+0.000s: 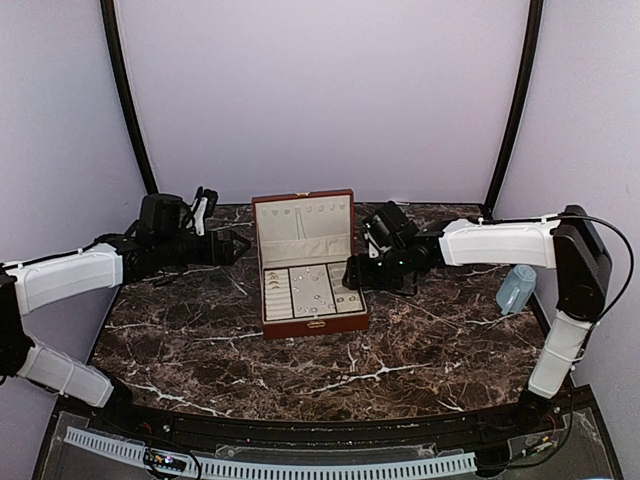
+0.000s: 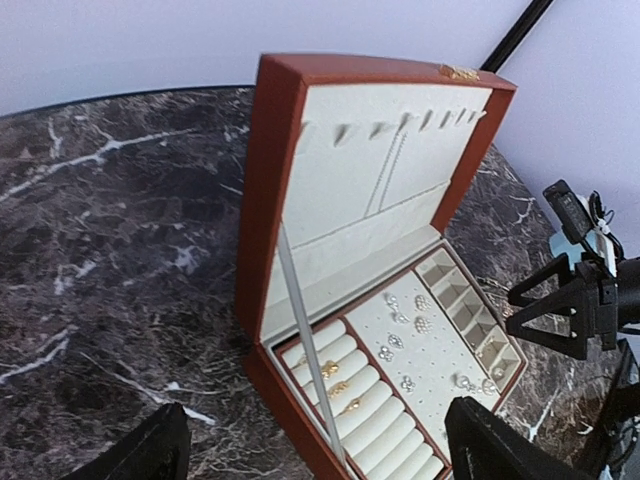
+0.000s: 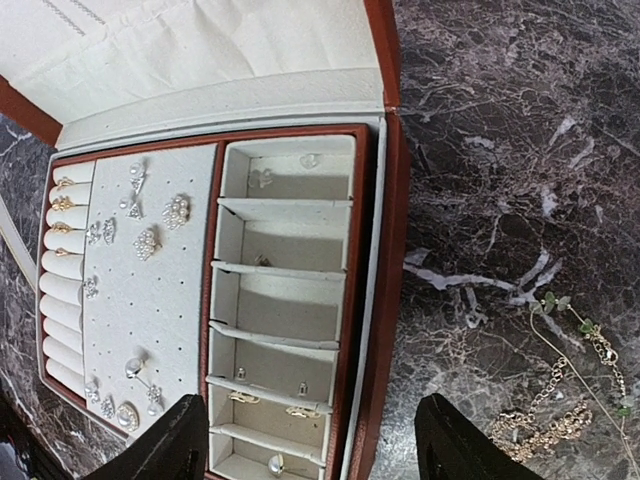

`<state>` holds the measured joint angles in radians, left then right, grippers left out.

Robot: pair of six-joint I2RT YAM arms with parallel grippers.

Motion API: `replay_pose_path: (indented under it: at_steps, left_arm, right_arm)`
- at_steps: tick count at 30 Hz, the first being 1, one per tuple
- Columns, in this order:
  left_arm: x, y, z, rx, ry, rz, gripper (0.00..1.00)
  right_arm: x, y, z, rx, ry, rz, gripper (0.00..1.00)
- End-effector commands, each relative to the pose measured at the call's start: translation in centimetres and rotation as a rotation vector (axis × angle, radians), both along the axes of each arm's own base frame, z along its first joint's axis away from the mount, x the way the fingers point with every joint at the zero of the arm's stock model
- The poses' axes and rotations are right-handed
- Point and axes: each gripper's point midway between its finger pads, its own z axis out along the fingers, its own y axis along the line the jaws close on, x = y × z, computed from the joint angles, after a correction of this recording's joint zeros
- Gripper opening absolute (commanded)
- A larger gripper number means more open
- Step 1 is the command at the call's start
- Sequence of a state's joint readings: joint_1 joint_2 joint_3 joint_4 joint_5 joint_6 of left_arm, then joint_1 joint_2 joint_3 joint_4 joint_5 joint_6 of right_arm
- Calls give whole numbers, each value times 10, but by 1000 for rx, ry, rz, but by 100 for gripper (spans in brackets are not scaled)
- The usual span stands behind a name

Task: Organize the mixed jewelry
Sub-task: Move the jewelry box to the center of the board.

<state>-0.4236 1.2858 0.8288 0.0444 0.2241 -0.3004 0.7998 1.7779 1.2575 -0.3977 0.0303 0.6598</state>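
We find box (image 1: 310, 300) lid upright for access. Left gripper (image 1: 238, 246) wide, empty, left of box. Right gripper (image 3: 315, 445) wide, empty, above box compartments; chains (image 3: 545, 425) right of box unsorted.

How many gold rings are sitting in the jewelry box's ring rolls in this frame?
4 gold rings, one on each of the four ring rolls nearest the lid: first, second, third, fourth. The rolls farthest from it are partly cut off, so more may be hidden.

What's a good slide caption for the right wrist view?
Open right end effector framing the jewelry box's divided compartments; earrings pinned on the pad, chains loose on the marble table.
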Motion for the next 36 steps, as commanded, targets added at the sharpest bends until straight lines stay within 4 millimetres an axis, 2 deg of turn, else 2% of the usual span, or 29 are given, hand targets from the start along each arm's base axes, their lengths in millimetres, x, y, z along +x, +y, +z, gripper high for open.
replay_pose_path:
  at_steps: [1,8,12,20,26,31,36]
  left_arm:
    - [-12,-27,-19,-104,102,-114,91]
    - [-34,-59,-62,-223,278,-166,90]
    - [-48,-74,-81,-211,336,-173,91]
    - [-56,-78,-117,-160,450,-130,92]
    - [-67,-89,-120,-139,466,-178,92]
    - [-81,-99,-117,-154,470,-243,92]
    - [-98,-106,-115,-151,472,-286,92]
  right_arm:
    - [2,10,4,82,-15,38,75]
    - [-4,13,-13,93,17,63,79]
    - [-8,15,-25,95,41,78,80]
    - [-16,25,-39,112,81,148,81]
    - [-31,34,-40,130,97,228,80]
    - [-55,47,-36,145,109,330,78]
    - [-80,47,-39,149,144,368,76]
